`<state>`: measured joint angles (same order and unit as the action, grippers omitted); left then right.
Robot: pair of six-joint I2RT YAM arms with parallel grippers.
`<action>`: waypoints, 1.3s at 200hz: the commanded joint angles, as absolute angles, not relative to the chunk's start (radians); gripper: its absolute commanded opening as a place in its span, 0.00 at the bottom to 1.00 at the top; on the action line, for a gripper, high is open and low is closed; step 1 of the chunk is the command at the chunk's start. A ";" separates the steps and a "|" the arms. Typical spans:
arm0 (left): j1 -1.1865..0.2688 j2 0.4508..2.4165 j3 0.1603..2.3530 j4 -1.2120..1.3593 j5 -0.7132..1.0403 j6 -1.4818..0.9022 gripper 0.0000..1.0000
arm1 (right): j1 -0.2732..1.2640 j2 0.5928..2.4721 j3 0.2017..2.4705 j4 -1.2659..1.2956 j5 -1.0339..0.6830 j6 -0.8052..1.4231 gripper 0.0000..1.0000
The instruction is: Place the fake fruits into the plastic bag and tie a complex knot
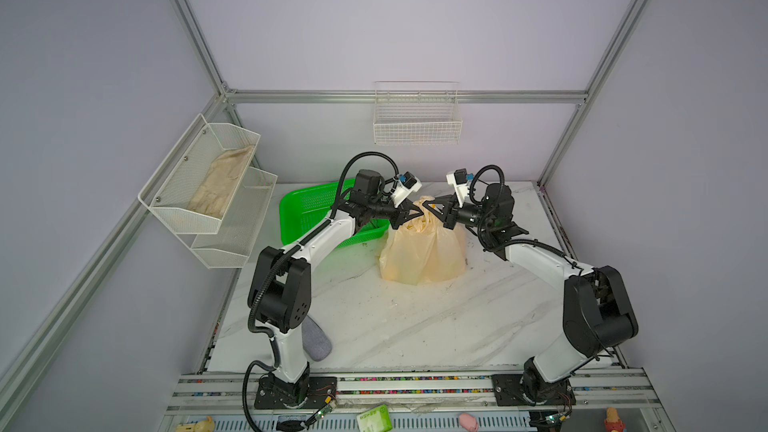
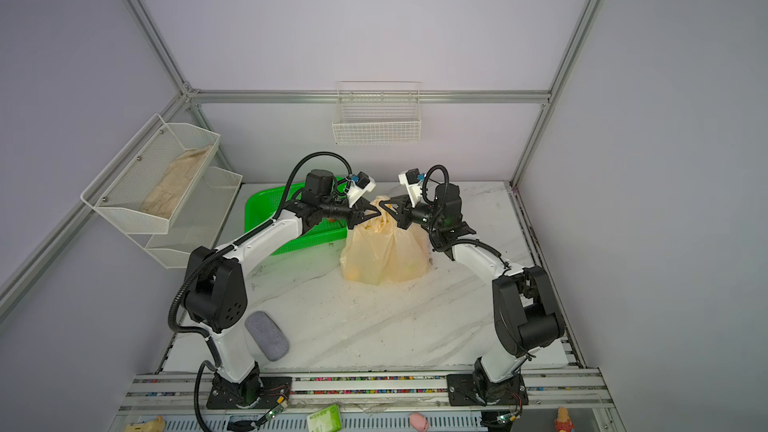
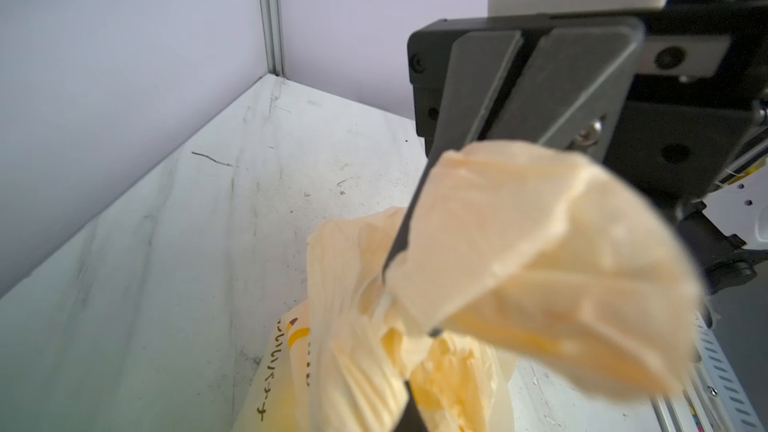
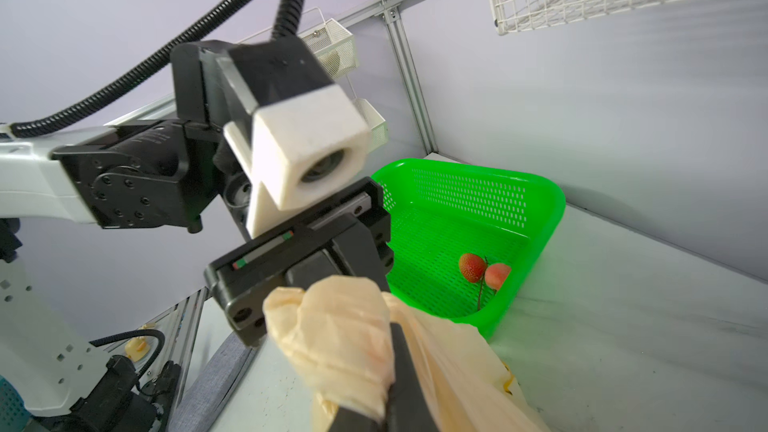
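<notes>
while left pincer and right pincer pinch it, plastic bag stands.

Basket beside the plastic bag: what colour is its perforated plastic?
The basket is bright green, clearest in the right wrist view.

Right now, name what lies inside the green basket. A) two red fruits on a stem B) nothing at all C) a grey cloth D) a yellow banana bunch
A: the right wrist view shows two red fruits joined by a thin stem on the floor of the green basket.
</notes>
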<state>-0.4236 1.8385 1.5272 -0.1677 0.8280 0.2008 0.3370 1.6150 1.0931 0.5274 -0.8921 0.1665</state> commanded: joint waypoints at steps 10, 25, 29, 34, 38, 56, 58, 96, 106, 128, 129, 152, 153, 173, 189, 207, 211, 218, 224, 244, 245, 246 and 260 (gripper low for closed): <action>-0.429 1.733 1.460 0.012 0.818 0.185 0.00 | 0.341 1.569 1.113 0.385 -0.876 0.016 0.30; -0.430 1.732 1.452 0.021 0.829 0.192 0.00 | 0.340 1.541 1.100 0.367 -0.864 -0.034 0.41; -0.430 1.731 1.450 0.021 0.832 0.195 0.00 | 0.340 1.533 1.093 0.364 -0.859 -0.048 0.44; -0.430 1.732 1.449 0.021 0.834 0.197 0.00 | 0.340 1.524 1.089 0.359 -0.856 -0.065 0.47; -0.431 1.731 1.448 0.021 0.834 0.200 0.00 | 0.338 1.516 1.086 0.353 -0.856 -0.082 0.48; -0.431 1.734 1.447 0.017 0.840 0.211 0.00 | 0.332 1.494 1.076 0.336 -0.837 -0.127 0.53; -0.431 1.736 1.447 0.016 0.840 0.212 0.00 | 0.332 1.493 1.074 0.336 -0.837 -0.130 0.53; -0.431 1.747 1.459 -0.021 0.876 0.243 0.00 | 0.324 1.507 1.089 0.289 -0.848 -0.238 0.56; -0.431 1.750 1.462 -0.034 0.892 0.253 0.00 | 0.324 1.519 1.103 0.269 -0.860 -0.268 0.56; -0.431 1.759 1.471 -0.065 0.913 0.274 0.00 | 0.323 1.559 1.143 0.236 -0.886 -0.314 0.56; -0.431 1.760 1.472 -0.065 0.915 0.275 0.00 | 0.322 1.561 1.145 0.235 -0.888 -0.316 0.56; -0.431 1.774 1.484 -0.084 0.928 0.281 0.00 | 0.323 1.610 1.192 0.215 -0.928 -0.343 0.56; -0.431 1.773 1.485 -0.086 0.928 0.282 0.00 | 0.324 1.612 1.194 0.213 -0.930 -0.345 0.56; -0.431 1.784 1.496 -0.103 0.930 0.292 0.00 | 0.323 1.659 1.251 0.150 -0.961 -0.387 0.56; -0.431 1.789 1.503 -0.110 0.928 0.295 0.00 | 0.324 1.691 1.285 0.107 -0.980 -0.413 0.53; -0.431 1.792 1.510 -0.117 0.926 0.298 0.00 | 0.322 1.708 1.296 0.101 -0.982 -0.417 0.44; -0.431 1.794 1.511 -0.119 0.924 0.298 0.00 | 0.323 1.711 1.296 0.103 -0.985 -0.416 0.41; -0.431 1.793 1.512 -0.120 0.920 0.296 0.00 | 0.322 1.713 1.298 0.104 -0.986 -0.414 0.35; -0.430 1.795 1.513 -0.122 0.916 0.299 0.00 | 0.322 1.715 1.301 0.102 -0.983 -0.413 0.29; -0.430 1.794 1.516 -0.129 0.905 0.301 0.00 | 0.324 1.724 1.307 0.098 -0.987 -0.401 0.17; -0.430 1.793 1.516 -0.129 0.904 0.301 0.00 | 0.323 1.724 1.307 0.098 -0.987 -0.399 0.17; -0.430 1.794 1.516 -0.130 0.904 0.302 0.00 | 0.322 1.724 1.307 0.098 -0.986 -0.398 0.16; -0.430 1.792 1.516 -0.132 0.893 0.301 0.00 | 0.323 1.724 1.305 0.092 -0.974 -0.395 0.06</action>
